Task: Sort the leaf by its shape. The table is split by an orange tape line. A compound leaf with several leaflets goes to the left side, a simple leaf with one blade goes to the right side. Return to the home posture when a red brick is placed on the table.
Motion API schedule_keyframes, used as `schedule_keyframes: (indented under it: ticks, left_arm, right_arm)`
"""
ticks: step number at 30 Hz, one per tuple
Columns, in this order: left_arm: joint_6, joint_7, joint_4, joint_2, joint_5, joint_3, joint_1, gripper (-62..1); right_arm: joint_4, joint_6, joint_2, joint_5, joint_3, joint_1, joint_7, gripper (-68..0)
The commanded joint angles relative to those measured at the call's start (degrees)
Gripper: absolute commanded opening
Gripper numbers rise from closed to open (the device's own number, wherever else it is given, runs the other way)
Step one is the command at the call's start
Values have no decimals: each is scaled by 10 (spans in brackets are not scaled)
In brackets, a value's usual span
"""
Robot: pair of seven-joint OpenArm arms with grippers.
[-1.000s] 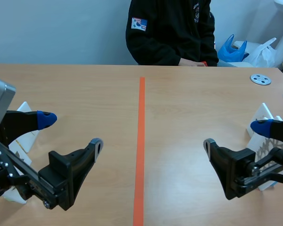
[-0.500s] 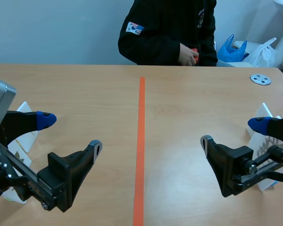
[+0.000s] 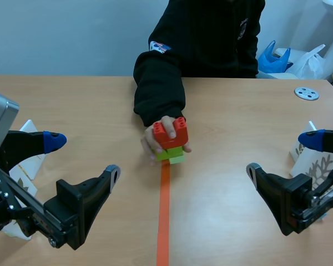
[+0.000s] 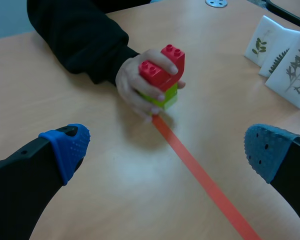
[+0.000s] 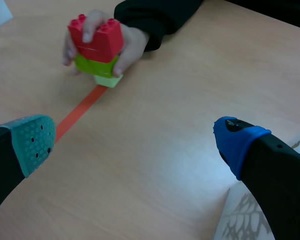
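A person's hand (image 3: 155,138) holds a red brick (image 3: 171,132) stacked on a green brick (image 3: 172,154), set down on the orange tape line (image 3: 164,221) at mid-table. No loose leaf lies on the table. My left gripper (image 3: 84,157) stands open low at the near left, nothing between its fingers. My right gripper (image 3: 282,154) stands open at the near right, also holding nothing. From the left wrist the red brick (image 4: 165,67) and hand (image 4: 132,87) lie ahead of the open gripper (image 4: 166,150). From the right wrist the red brick (image 5: 96,37) sits ahead and to one side of the open gripper (image 5: 135,139).
White leaf cards stand at the left edge (image 3: 28,160) and at the right edge (image 3: 313,166), the latter also as cards (image 4: 285,60) and a card (image 5: 245,220) in the wrist views. A metal disc (image 3: 306,93) lies far right. The person's black sleeve (image 3: 158,88) crosses the far table.
The person's arm has reached across the table and put the red-and-green brick stack on the tape line. My right gripper has shifted slightly to the right; the left has not moved.
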Motion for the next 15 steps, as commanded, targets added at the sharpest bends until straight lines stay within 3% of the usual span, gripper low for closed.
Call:
schedule_keyframes:
  ticks: [1, 15]
  left_arm:
    - [-1, -6, 2, 0, -3, -3, 3, 14]
    - [-1, -7, 2, 0, -3, -3, 3, 14]
  right_arm:
    - [7, -3, 5, 8, 6, 8, 9, 4]
    - [7, -7, 5, 12, 6, 8, 6, 4]
